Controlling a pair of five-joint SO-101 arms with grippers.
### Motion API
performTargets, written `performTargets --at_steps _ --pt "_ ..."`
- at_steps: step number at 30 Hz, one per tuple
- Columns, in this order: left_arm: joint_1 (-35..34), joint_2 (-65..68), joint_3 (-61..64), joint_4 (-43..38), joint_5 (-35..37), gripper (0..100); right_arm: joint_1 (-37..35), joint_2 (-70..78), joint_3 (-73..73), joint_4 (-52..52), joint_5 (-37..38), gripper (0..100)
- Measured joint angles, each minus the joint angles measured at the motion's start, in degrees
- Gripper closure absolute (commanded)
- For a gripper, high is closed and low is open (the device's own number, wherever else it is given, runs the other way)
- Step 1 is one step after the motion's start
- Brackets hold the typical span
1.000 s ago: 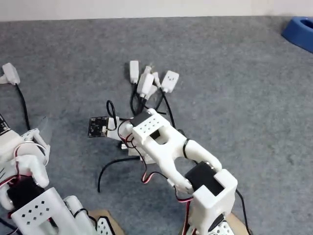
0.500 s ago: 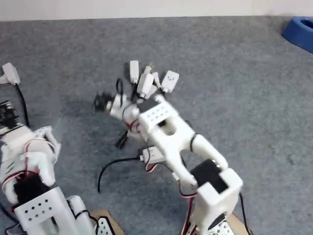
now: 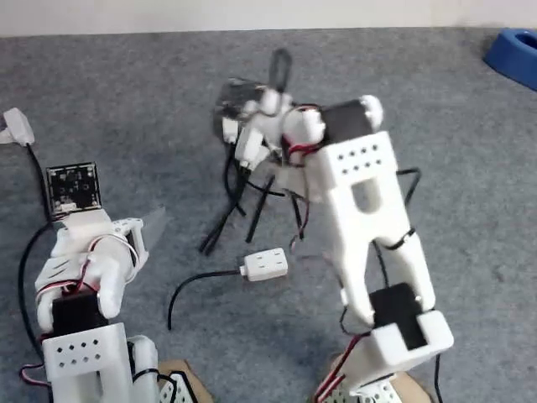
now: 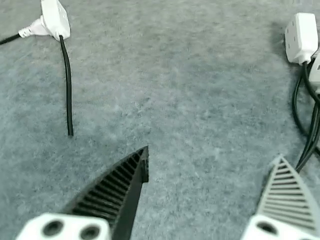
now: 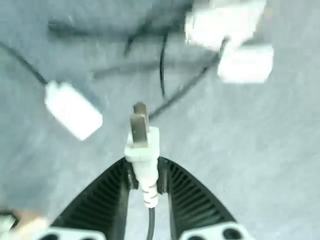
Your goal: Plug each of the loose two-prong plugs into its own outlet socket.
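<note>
Right wrist view has the right tool (image 5: 145,167) clenched on 1 plug (image 5: 142,142), prongs out, held above the cluster of sockets (image 3: 248,144). The left tool (image 4: 212,152) gapes empty over the table (image 4: 190,90). 1 socket (image 3: 267,264) lies alone nearby. Apparently one plug is seated already, at the far left, so the rest of the plugging remains.
</note>
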Motion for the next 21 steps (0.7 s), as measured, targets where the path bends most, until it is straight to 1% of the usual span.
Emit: performTargets --at_steps 4,7,10,16,18,21 --pt "0.1 0.0 0.0 0.6 0.0 64 6.5 0.5 14.8 -0.2 0.2 99.3" --pt "0.2 0.0 0.0 0.6 0.0 64 8.1 0.5 23.9 -4.0 0.2 99.3" --pt "0.3 0.0 0.0 0.6 0.0 64 7.8 0.5 33.0 -12.9 0.2 99.3" --pt "0.3 0.0 0.9 0.6 0.0 64 7.8 0.5 50.3 -33.8 0.2 99.2" --pt "0.3 0.0 0.9 0.6 0.0 64 8.0 0.3 53.5 -37.8 0.3 99.2" --pt "0.3 0.0 0.9 0.6 0.0 64 8.0 -0.1 55.1 -39.5 0.3 99.2"
